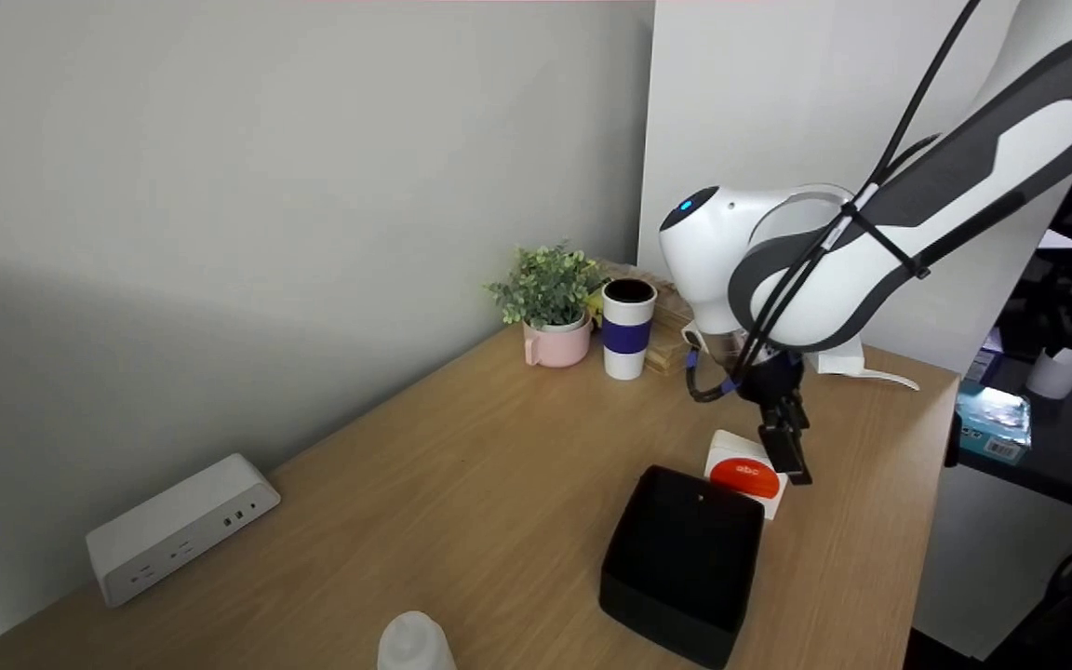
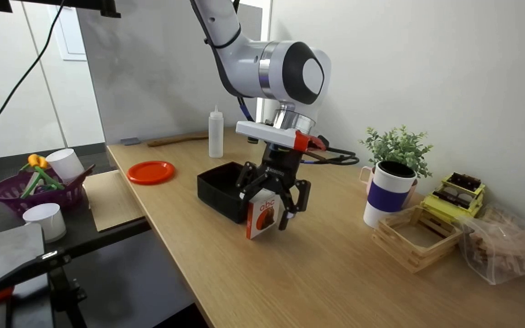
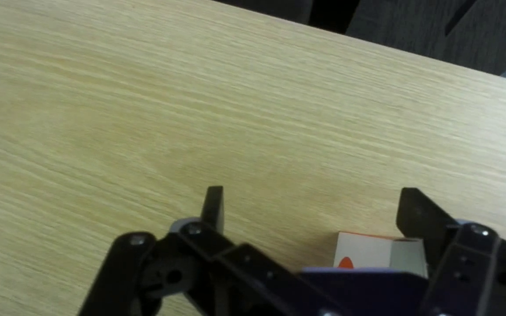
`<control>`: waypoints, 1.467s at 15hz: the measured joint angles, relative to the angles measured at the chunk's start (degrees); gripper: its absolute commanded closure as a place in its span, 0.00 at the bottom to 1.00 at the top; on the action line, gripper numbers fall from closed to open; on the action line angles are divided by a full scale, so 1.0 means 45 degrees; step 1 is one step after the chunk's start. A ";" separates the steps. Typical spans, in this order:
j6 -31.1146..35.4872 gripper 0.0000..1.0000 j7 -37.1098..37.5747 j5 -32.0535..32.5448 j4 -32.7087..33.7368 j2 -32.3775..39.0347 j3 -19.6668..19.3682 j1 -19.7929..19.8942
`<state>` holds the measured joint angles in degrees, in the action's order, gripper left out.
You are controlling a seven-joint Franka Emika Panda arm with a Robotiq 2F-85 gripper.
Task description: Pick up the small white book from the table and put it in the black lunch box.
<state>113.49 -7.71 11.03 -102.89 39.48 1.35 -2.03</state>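
The small white book (image 1: 746, 476) stands on its edge on the table right beside the black lunch box (image 1: 671, 614). In an exterior view its cover with the red-orange mark (image 2: 266, 219) and red spine show, and the box (image 2: 214, 200) is open and looks empty. My gripper (image 2: 265, 209) is low over the book, pointing down, its fingers spread on either side. In the wrist view the gripper (image 3: 312, 191) is wide open. The book's upper end (image 3: 363, 251) lies between the fingers, close to the right one; the rest is hidden by the gripper body.
A white squeeze bottle (image 2: 216, 136) and a red plate (image 2: 151, 172) are on the table. A white cup with a purple band (image 1: 627, 330), a potted plant (image 1: 550, 293), a wooden crate (image 2: 415, 239) and a plastic bag (image 2: 501, 243) stand by the wall. A long white device (image 1: 182, 530) lies there too.
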 measured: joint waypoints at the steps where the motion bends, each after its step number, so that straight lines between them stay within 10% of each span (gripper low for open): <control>1: 0.0005 0.00 -0.0251 0.0194 0.0000 0.0033 0.0001 -0.0008; 22: 0.1999 0.00 -0.3043 -0.0303 0.0074 0.0016 0.0809 0.0271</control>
<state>122.49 -21.40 9.67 -102.56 39.55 4.99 -0.81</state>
